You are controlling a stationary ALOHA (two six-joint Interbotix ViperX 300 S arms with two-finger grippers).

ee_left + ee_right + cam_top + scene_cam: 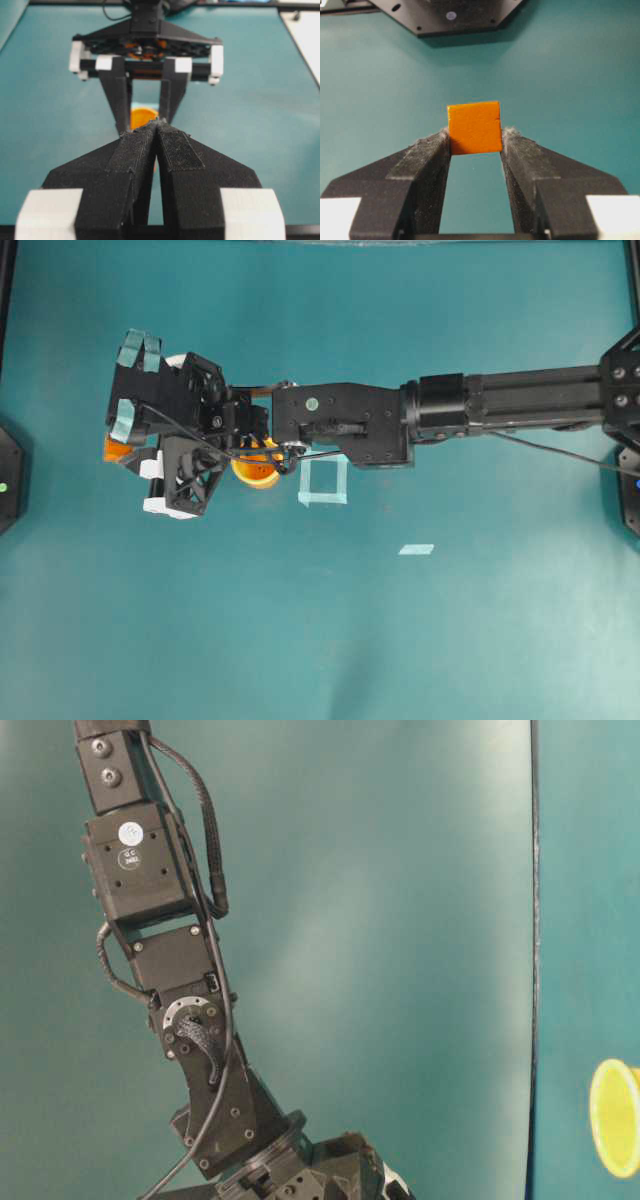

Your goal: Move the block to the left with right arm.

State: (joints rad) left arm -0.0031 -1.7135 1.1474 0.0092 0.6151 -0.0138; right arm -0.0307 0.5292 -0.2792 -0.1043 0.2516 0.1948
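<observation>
Overhead, left to right: the left arm's base (pixel 8 478) sits parked at the left edge of the teal table (pixel 320 640), well clear. Next is the right gripper (pixel 128 390), reached far across to the left side, with teal tape on its body. The block (pixel 116 449) shows only as an orange sliver under the gripper body, mostly hidden in that view. Just right of it a yellow-orange cup (pixel 255 471) sits partly under the right arm (pixel 500 400), with a black cable (pixel 240 452) looping over it. Just beside the cup is a pale tape square outline (pixel 323 483); a small tape strip (pixel 416 549) lies apart, further right and lower.

Nothing lies on the table left of the gripper except the parked base.

Right wrist view: block is a small orange cube, flat matte face, sharp edges, slight nick on the right edge. It sits between the two fingertip pads (pixel 427 160), both touching its sides, so the right jaws are clamped on the block, at their tips. It is lifted off the table.

Left wrist view: left gripper (pixel 158 125) has its jaws pressed together, nothing between them. It faces the right gripper, with the cup visible between.
</observation>
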